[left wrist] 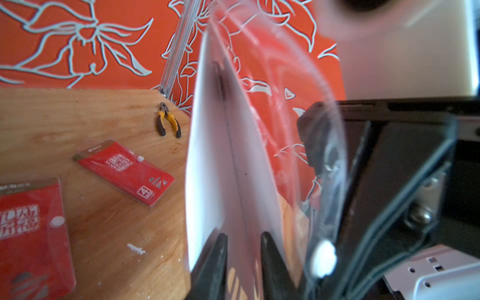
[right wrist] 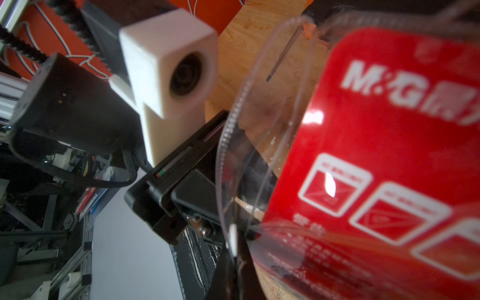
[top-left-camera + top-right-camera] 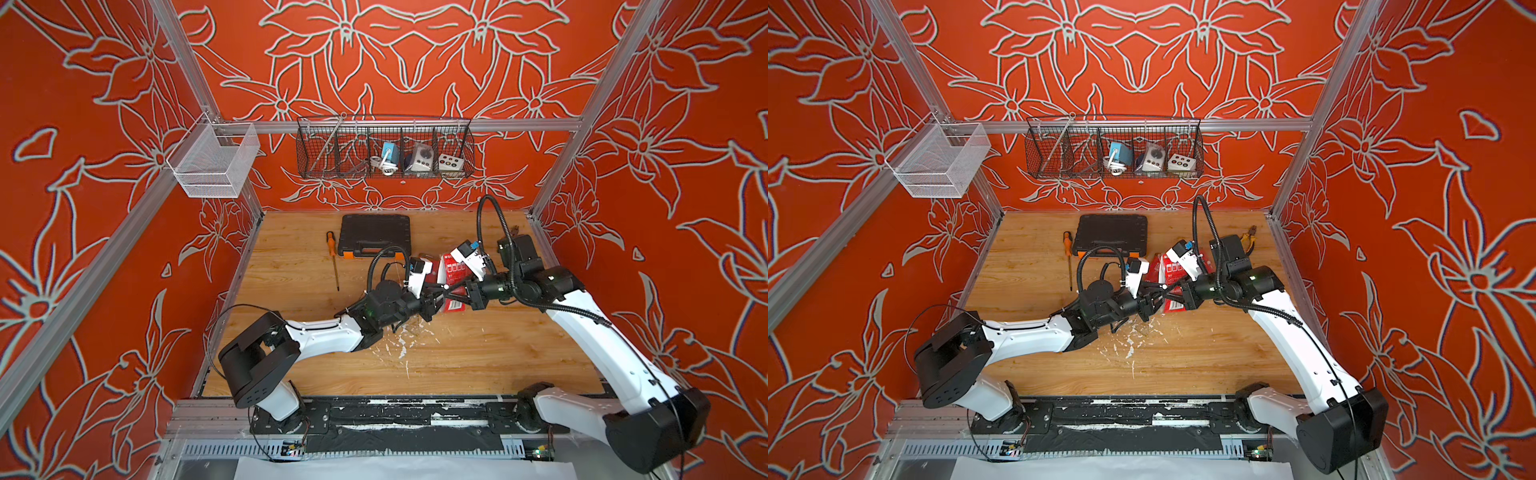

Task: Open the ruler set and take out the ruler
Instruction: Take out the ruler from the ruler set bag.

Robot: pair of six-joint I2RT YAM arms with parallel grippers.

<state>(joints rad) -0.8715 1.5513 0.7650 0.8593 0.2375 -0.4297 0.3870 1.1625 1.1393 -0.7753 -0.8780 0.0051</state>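
Glossy, clear-sleeved red ruler set (image 2: 389,145), rounded corners, tight in right jaws

The ruler set (image 3: 452,272), a clear plastic pouch enclosing a red printed card insert (image 2: 389,155), is suspended tilted above the wooden table (image 3: 457,365), right of centre, with its transparent flap (image 1: 324,145) and white snap button (image 1: 323,257) peeled away from the card.

Top views: bright, even light, sharp focus, only faint soft shadows on the table (image 3: 457,365); colour fringing on the wall pattern (image 3: 706,249) toward the edges. Wrist views: close parts blurred, white glare patch on the ruler set (image 2: 389,155), its clear flap (image 1: 285,78) hazy with reflections.
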